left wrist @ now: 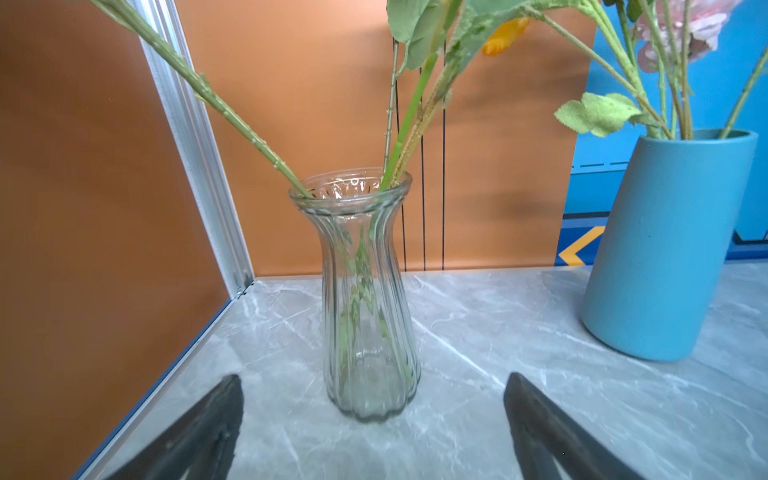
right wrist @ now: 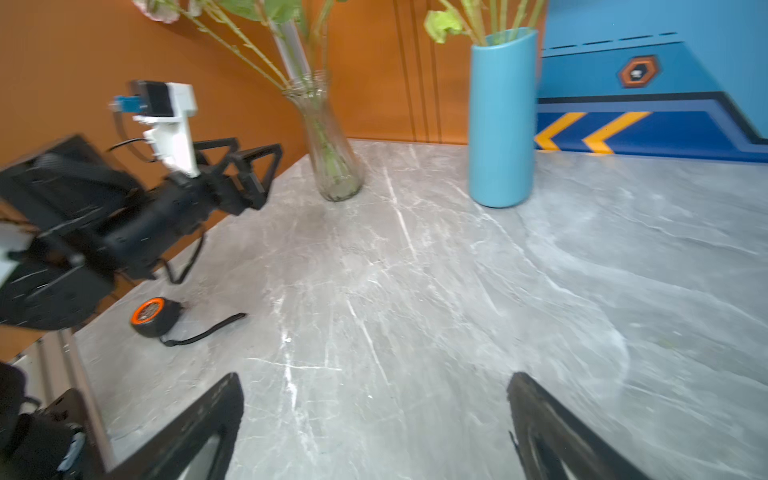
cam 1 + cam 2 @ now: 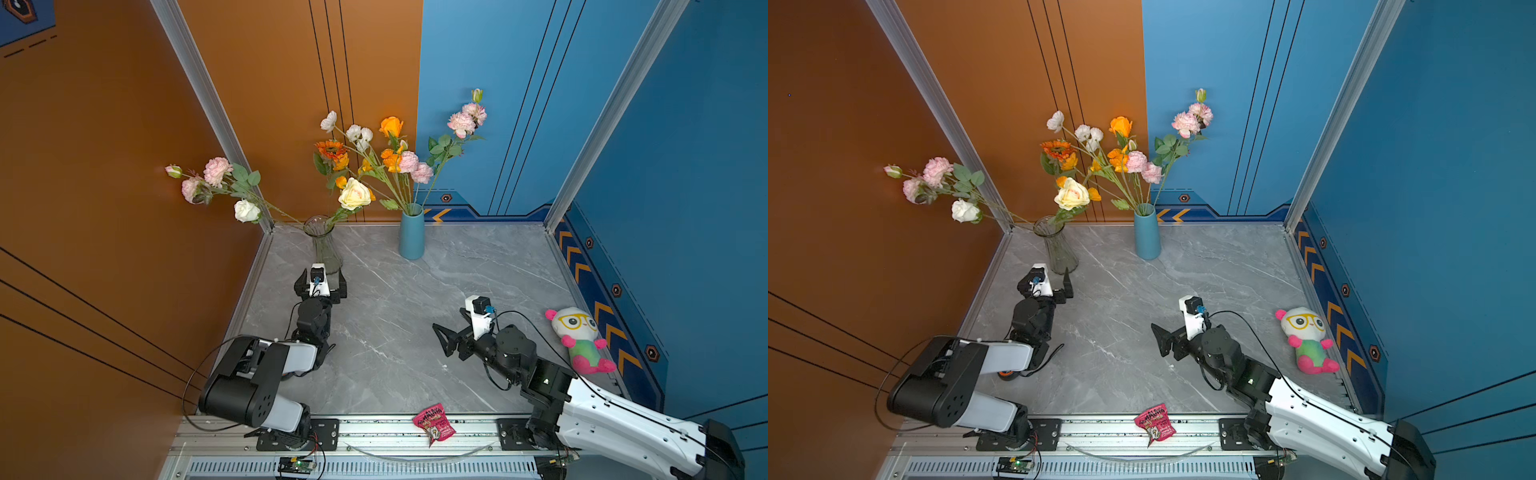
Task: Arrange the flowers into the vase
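The flowers (image 3: 354, 194) stand in two vases at the far side of the grey marbled counter (image 3: 395, 316). In both top views the ribbed glass vase (image 3: 322, 245) is at about 11 o'clock from the counter's middle, and the blue vase (image 3: 411, 232) is near 12 o'clock, well apart from it. From the glass vase a spray of pink and white blooms leans out toward 10 o'clock past the counter's edge. A pale yellow rose tips toward 1 o'clock. The blue vase carries a fan of orange, white and pink blooms spreading from 11 to 1 o'clock. The left tool (image 3: 323, 276) sits just at 6 o'clock of the glass vase with its jaws spread and holding nothing. In the left wrist view the vase stands ahead between the two fingers, apart from both. The right tool (image 3: 439, 340) is at about 4 o'clock from the middle, aimed toward 10 o'clock, also spread wide and empty above bare stone. A plush toy (image 3: 577, 336) lies at 3 o'clock, a pink snack packet (image 3: 434, 426) on the rail at 6 o'clock, and a tape measure (image 2: 151, 316) beneath the left arm.
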{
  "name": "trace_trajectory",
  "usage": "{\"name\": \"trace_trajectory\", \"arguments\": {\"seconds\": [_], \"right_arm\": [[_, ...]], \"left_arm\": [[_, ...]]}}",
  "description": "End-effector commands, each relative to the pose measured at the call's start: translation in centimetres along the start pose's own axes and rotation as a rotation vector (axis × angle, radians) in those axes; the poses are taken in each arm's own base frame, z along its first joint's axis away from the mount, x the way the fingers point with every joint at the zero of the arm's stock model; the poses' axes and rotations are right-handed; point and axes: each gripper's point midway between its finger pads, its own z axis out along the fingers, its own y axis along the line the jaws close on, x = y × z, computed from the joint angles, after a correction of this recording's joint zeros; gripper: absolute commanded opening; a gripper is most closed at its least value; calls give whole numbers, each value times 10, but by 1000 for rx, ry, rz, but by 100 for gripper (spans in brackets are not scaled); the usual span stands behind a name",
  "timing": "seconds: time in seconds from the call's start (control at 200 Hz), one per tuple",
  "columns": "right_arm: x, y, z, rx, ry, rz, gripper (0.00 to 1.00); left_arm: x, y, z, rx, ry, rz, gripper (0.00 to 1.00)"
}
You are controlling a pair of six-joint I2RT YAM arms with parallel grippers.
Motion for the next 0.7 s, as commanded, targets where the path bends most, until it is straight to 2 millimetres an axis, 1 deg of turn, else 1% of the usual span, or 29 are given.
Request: {"name": "trace_trajectory", "arguments": {"seconds": [0.0, 0.02, 0.035, 0.065, 0.09, 0.1, 0.13, 0.215, 0.285, 0.32, 0.36, 0.38, 0.43, 0.501, 0.546, 0.586, 0.671, 0.696], "right_arm": [[28, -68, -20, 283, 75, 0, 100], [28, -77, -24, 314, 70, 7, 100], [28, -84, -27, 336, 67, 14, 100], [27, -96, -33, 377, 57, 28, 100], [26, -103, -37, 395, 49, 38, 100], [24, -110, -40, 421, 41, 48, 100], [21, -120, -46, 453, 25, 64, 100], [17, -146, -63, 550, -2, 77, 100], [20, -170, -73, 648, 2, 72, 100], [23, -182, -77, 697, 16, 74, 100], [24, -197, -81, 754, 18, 99, 100], [23, -201, -80, 753, 27, 94, 100], [19, -208, -74, 734, 13, 61, 100], [17, -226, -75, 797, -9, 24, 100], [20, -237, -74, 821, -19, 10, 100], [24, -243, -70, 817, -24, 23, 100], [35, -252, -64, 816, -37, 33, 100], [38, -253, -62, 814, -45, 28, 100]], "left_arm": [[12, 27, -33, -187, 108, 97, 98], [14, 27, -39, -190, 130, 110, 98], [14, 32, -44, -220, 143, 118, 98], [17, 36, -52, -235, 176, 128, 98], [19, 38, -58, -239, 201, 129, 98], [22, 40, -60, -243, 217, 133, 98], [26, 44, -66, -249, 249, 124, 98], [41, 55, -76, -257, 302, 99, 98], [57, 65, -80, -278, 329, 85, 98], [59, 70, -78, -287, 324, 72, 98], [61, 64, -74, -234, 333, 66, 98], [60, 61, -71, -212, 327, 60, 98], [60, 64, -66, -216, 299, 30, 98], [60, 65, -55, -199, 258, -15, 98], [62, 67, -46, -197, 250, -35, 98], [63, 63, -37, -174, 243, -38, 98], [64, 46, -20, -96, 231, 7, 98], [67, 42, -16, -76, 234, 28, 98]]}}
